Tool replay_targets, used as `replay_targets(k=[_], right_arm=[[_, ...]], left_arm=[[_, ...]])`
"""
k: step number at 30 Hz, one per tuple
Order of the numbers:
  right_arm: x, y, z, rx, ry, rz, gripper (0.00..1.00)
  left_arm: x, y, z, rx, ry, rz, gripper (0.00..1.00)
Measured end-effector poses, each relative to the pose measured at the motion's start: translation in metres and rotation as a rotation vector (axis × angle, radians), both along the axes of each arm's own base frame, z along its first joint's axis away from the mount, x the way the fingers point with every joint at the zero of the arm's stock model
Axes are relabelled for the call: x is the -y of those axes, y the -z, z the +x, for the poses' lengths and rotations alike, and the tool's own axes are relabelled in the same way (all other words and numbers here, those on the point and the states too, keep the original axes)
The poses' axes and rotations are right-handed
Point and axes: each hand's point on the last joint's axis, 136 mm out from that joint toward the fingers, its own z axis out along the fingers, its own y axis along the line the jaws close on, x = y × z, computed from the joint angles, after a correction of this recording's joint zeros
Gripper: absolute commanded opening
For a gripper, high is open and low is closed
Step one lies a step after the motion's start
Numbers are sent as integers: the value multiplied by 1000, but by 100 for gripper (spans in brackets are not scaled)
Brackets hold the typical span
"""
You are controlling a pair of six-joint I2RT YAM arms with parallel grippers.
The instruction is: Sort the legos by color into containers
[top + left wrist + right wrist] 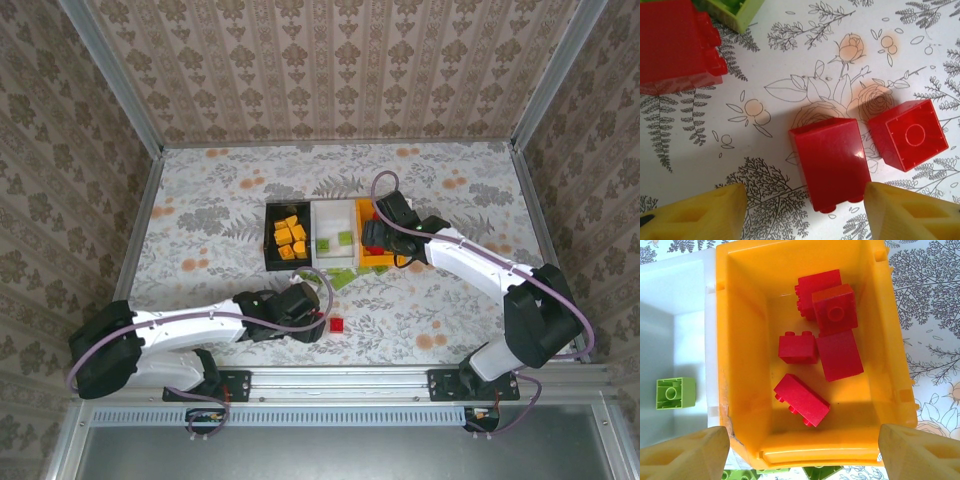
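Three containers stand side by side mid-table: a black bin (272, 240) with orange-yellow legos (290, 238), a white bin (335, 258) with green legos (345, 238), and an orange bin (375, 262). My left gripper (805, 195) is open low over the table, straddling a red lego (832, 162); the right finger is at its edge, the left finger stands apart. Two more red legos (910, 134) (675, 45) and a green one (735, 12) lie close by. My right gripper (804, 437) hangs open over the orange bin (740, 340), which holds several red legos (802, 399).
Loose green legos (345, 278) lie on the table just in front of the white and orange bins. A red lego (338, 323) shows beside the left gripper (316, 318). Metal frame rails and patterned walls close in the table on all sides.
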Motion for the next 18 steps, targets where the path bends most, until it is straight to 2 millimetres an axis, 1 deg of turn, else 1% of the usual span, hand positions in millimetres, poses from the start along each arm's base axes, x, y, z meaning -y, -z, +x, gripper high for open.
replay_targets(k=[2,6,8,10,13,16,18], right_arm=[[0,0,0,0,0,0,80],[0,0,0,0,0,0,80],[0,0,0,-1,0,-1,80],[0,1,-1,-2,0,-2,80],[1,1,-1,-3,0,-2,80],[3,0,-2,-1,3,0,81],[4,-3,-3,4,5,4,81]], left_arm=[[5,-6,-1,7,12,-8,65],[22,-24,-1,33,32,-64,66],[26,-26,0,39,39,-75,66],[25,-21,0,36,40,-56,66],[22,-6,0,24,37,-7,65],[19,4,1,16,33,31,60],[18,7,2,16,32,42,56]])
